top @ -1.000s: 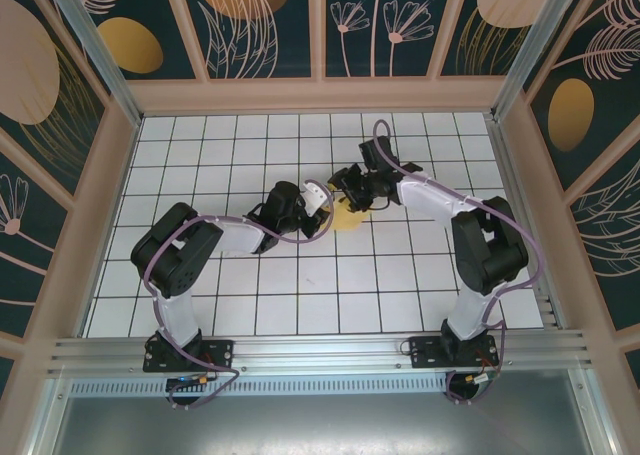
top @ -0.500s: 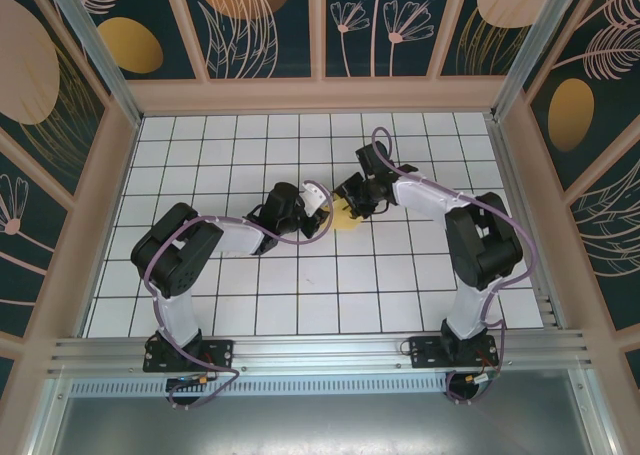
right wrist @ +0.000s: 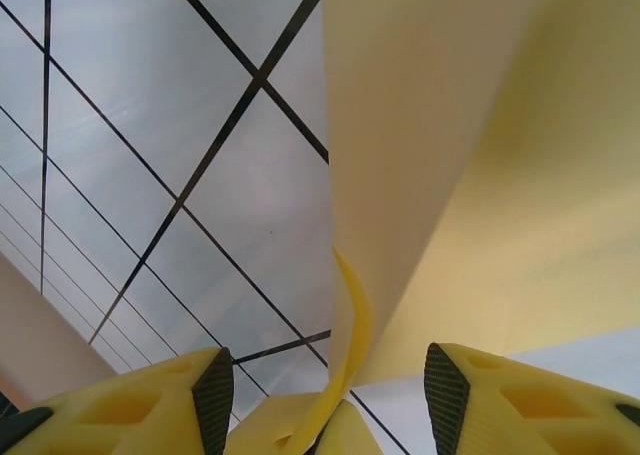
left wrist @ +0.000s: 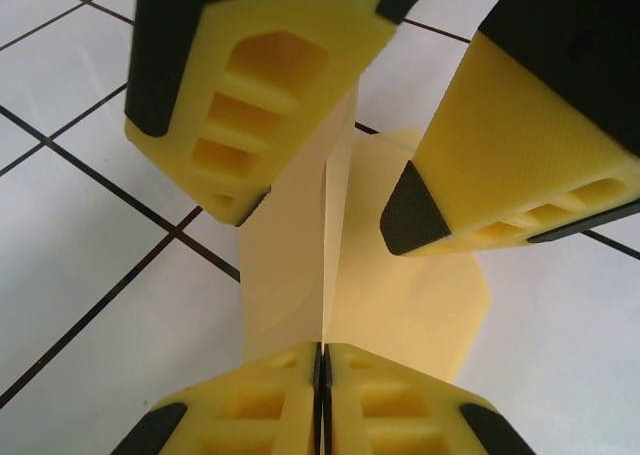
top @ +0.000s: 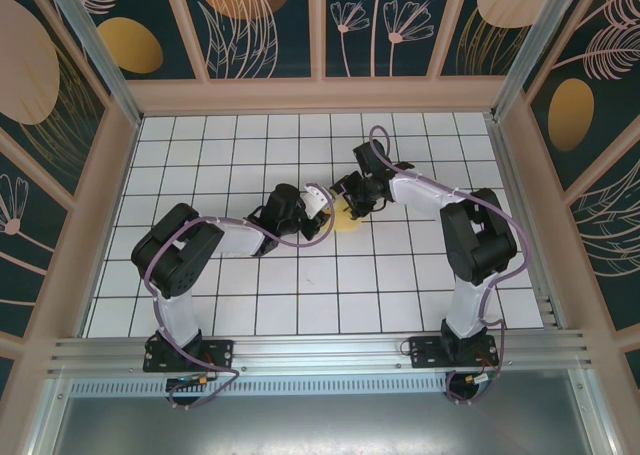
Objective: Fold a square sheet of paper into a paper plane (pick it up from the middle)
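Note:
The pale yellow sheet of paper [top: 347,220] is folded and sits mid-table between both grippers. In the left wrist view its centre crease [left wrist: 325,245] stands upright, with flaps spreading onto the tiles on both sides. My left gripper [left wrist: 322,360] is shut on the near end of that crease. My right gripper [right wrist: 330,395] is open, and its fingers [left wrist: 250,85] straddle the far end of the crease without pinching it. The right wrist view has a paper flap [right wrist: 440,155] rising ahead. From above, the left gripper [top: 322,207] and right gripper [top: 351,199] almost touch.
The white gridded table [top: 250,295] spreads all round the paper. Low wooden walls [top: 315,95] border the back and both sides. Both arms reach inward from their bases [top: 190,353] at the near edge.
The right arm's elbow has swung a little left and back while its gripper stayed at the paper with jaws a bit wider. The left arm and its hold look unchanged.

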Action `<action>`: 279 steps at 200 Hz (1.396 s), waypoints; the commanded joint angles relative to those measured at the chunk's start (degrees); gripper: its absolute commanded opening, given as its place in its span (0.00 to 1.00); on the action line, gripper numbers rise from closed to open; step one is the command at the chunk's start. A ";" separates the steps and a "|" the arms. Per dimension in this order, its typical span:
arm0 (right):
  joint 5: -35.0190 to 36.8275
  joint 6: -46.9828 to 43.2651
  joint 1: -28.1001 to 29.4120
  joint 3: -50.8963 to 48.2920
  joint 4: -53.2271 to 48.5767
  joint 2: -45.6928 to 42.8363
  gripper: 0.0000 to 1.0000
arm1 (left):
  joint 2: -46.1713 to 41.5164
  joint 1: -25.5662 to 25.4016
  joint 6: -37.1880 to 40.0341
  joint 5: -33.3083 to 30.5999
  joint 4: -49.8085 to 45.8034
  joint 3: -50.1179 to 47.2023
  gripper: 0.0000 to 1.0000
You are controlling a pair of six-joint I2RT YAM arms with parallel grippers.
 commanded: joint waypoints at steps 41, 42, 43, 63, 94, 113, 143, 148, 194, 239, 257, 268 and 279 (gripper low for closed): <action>-0.09 0.47 0.25 1.29 -2.83 -0.37 0.39 | 1.40 -0.32 0.80 -1.52 0.86 0.07 0.15; -0.06 0.47 0.30 1.32 -2.80 -0.44 0.39 | 1.40 -0.33 0.81 -1.47 0.81 0.06 0.15; 0.00 0.47 0.27 1.30 -2.84 -0.51 0.38 | 1.41 -0.34 0.78 -1.50 0.79 0.06 0.15; 0.21 0.61 0.32 1.22 -2.87 -1.26 0.25 | 1.72 -0.34 0.13 -1.72 0.33 0.24 0.18; 0.23 0.83 0.25 1.00 -2.93 -1.50 0.13 | 1.67 -0.34 -1.91 -0.99 0.10 -0.40 0.32; 0.22 1.08 0.25 0.71 -2.87 -1.55 0.10 | 1.41 -0.30 -2.97 -1.00 1.14 -1.63 0.35; -0.21 1.32 0.18 0.43 -2.65 -1.63 0.10 | 1.67 -0.34 -4.48 -2.37 3.61 -3.06 0.40; -0.30 1.35 0.16 0.43 -2.60 -1.64 0.10 | 1.67 -0.34 -4.53 -2.67 4.18 -3.33 0.41; -0.73 1.52 -0.14 -0.03 -2.52 -2.35 0.10 | 2.22 -0.33 -3.80 -4.27 7.72 -4.36 0.38; -2.30 1.53 -0.19 -0.22 -1.65 -2.00 0.10 | 3.22 -0.34 -4.27 -3.46 9.11 -3.39 0.30; -2.62 1.44 -0.19 -0.27 -1.48 -1.88 0.10 | 3.78 -0.34 -4.58 -3.63 9.04 -3.28 0.29; -2.82 1.40 -0.19 -0.31 -1.38 -1.95 0.11 | 4.03 -0.31 -4.77 -3.71 9.05 -3.28 0.28; -2.83 1.31 -0.27 -0.23 -1.37 -1.95 0.12 | 4.05 -0.31 -5.03 -3.72 9.24 -3.36 0.24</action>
